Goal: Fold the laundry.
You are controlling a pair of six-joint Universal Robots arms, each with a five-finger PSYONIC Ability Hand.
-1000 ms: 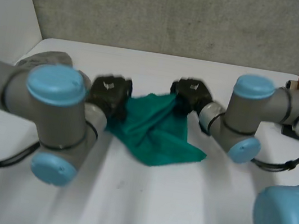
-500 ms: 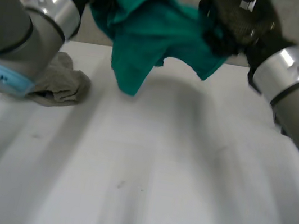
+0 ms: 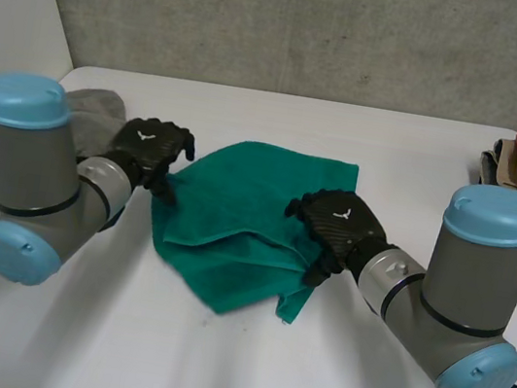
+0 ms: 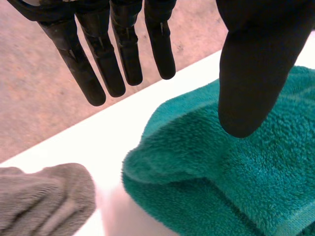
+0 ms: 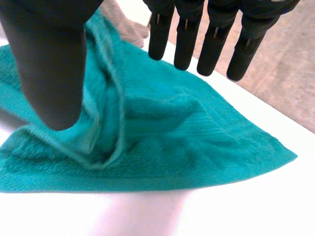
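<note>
Beside spread left hand (image 3: 153, 148), under spread right hand (image 3: 338, 219): rumpled green towel (image 3: 238, 201).

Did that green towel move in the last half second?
Yes. Half a second ago it hung up against the grey wall; now the green towel lies down on the white table, beside the grey cloth.

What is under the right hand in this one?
The green towel lies rumpled on the white table beneath the right hand, whose straight fingers hold nothing. The towel covers the table there, so anything beneath it is hidden.
</note>
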